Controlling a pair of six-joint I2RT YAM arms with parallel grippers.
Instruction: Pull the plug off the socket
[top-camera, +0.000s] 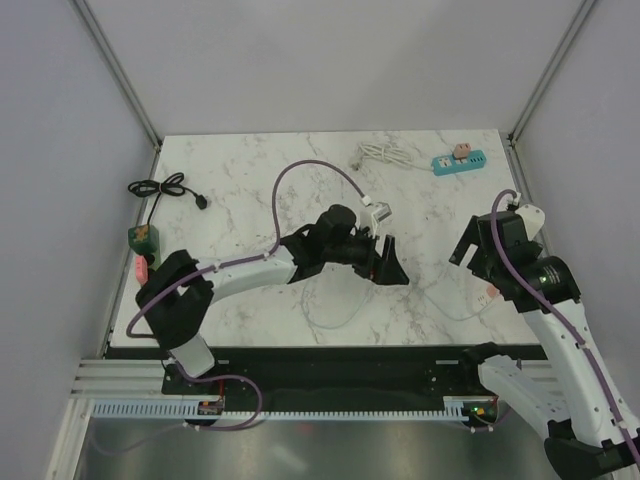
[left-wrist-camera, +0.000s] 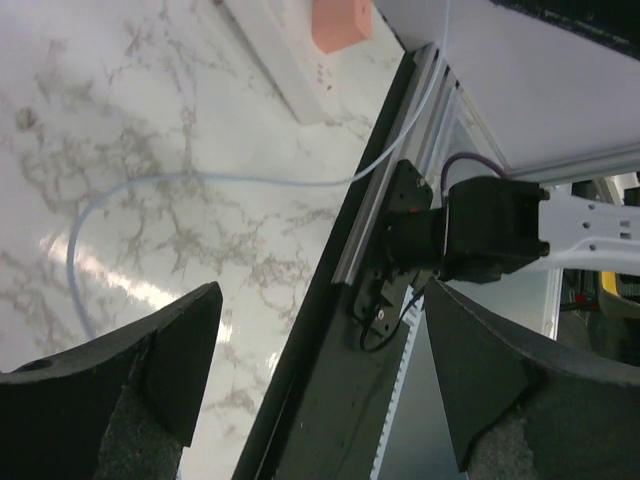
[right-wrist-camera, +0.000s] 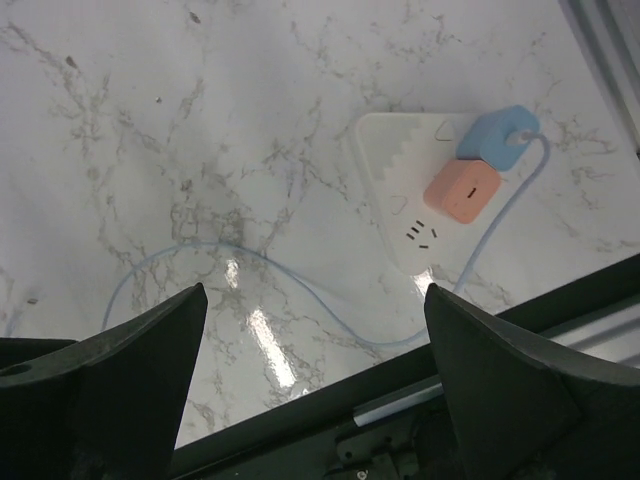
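Note:
A white power strip (right-wrist-camera: 395, 185) lies on the marble table with a blue plug (right-wrist-camera: 497, 133) and an orange plug (right-wrist-camera: 460, 190) in it; a pale blue cable (right-wrist-camera: 300, 285) runs from the blue plug. In the top view the strip (top-camera: 489, 294) is mostly hidden under my right arm. My right gripper (right-wrist-camera: 315, 300) is open and empty, above and to the near left of the strip, and also shows in the top view (top-camera: 465, 250). My left gripper (top-camera: 388, 265) is open and empty at mid-table. In its wrist view (left-wrist-camera: 320, 300) the strip (left-wrist-camera: 280, 70) and orange plug (left-wrist-camera: 340, 22) lie far ahead.
A teal power strip (top-camera: 458, 161) with a pink plug and a coiled white cable (top-camera: 382, 152) lie at the back right. A green socket (top-camera: 143, 237) with a black cable (top-camera: 165, 188) sits at the left edge. The table's front rail (left-wrist-camera: 380, 220) is close.

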